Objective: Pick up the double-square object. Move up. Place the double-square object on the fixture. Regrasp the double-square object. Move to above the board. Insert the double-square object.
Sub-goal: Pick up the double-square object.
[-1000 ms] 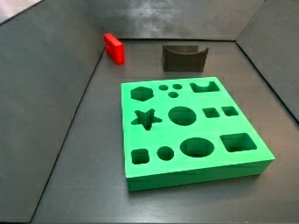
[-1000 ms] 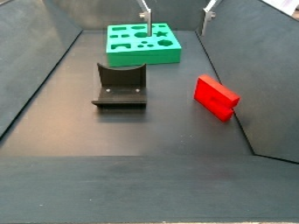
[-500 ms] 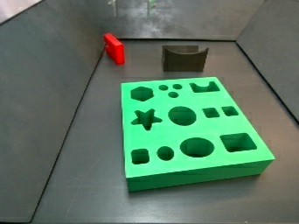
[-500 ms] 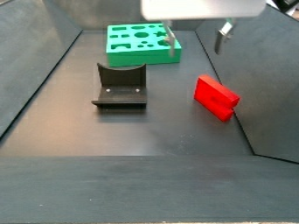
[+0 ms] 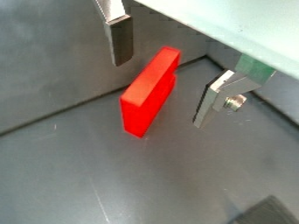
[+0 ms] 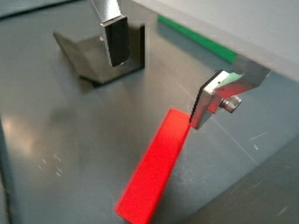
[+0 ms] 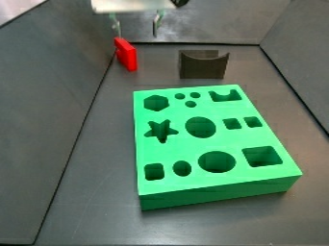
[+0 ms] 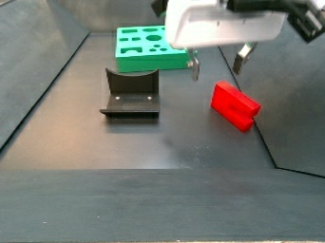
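I see the gripper (image 8: 216, 65) has dropped in from the top since the earlier frame, fingers spread wide and empty above the double-square object (image 8: 235, 104), right of frame centre.

Both side views look down into the walled floor from opposite ends, sharing the board (image 7: 213, 146) and fixture (image 8: 131, 93), while both wrist views hang close above the floor beside the open gripper (image 5: 163, 77).
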